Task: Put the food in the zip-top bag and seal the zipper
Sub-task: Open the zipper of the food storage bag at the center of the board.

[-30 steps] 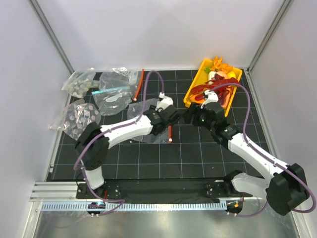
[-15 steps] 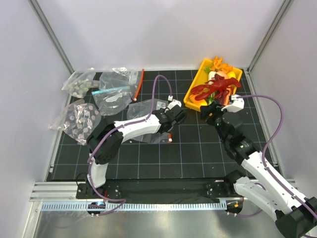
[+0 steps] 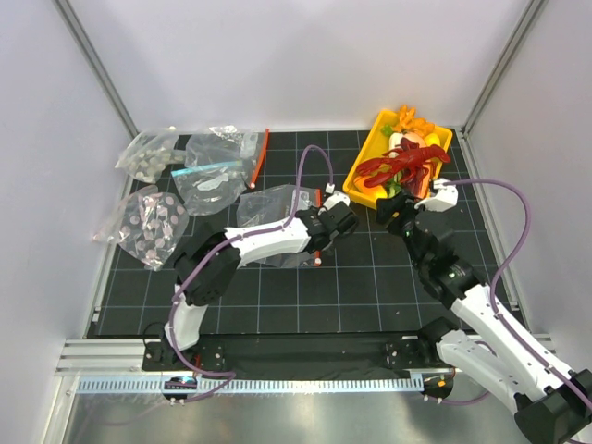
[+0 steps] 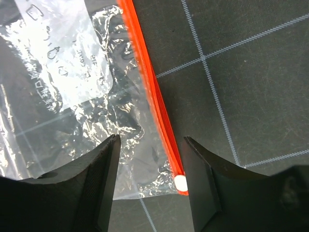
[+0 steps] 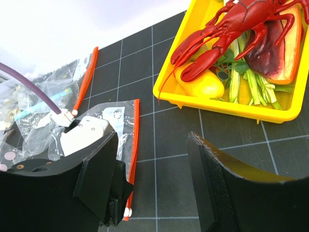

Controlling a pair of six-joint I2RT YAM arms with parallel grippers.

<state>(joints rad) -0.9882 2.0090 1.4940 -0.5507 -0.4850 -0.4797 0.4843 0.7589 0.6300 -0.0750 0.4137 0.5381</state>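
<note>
Progress at an early stage: no food bagged, nothing sealed; opening of the mouth, loading and closing judged yet to come. Nearest, left gripper (image 4: 150,145) partly open and empty, poised over the end of the zipper (image 4: 147,87) beside its white slider (image 4: 180,182), one jaw above the film, the other above the black mat (image 3: 370,287); contact not discernible. Under it, zip-top bag (image 3: 273,203) flat on the mat, apparently empty; mouth open or shut, not discernible. Just to the right, right gripper (image 5: 152,140) partly open, holding nothing, between bag and tray. Farther back, yellow tray (image 5: 222,110) with red lobster (image 5: 231,26) uppermost, a yellow piece (image 5: 205,87), green stalks (image 5: 239,77) and a dark red slab (image 5: 270,53). Far left, spare bags (image 3: 215,171), some with grey discs.
</note>
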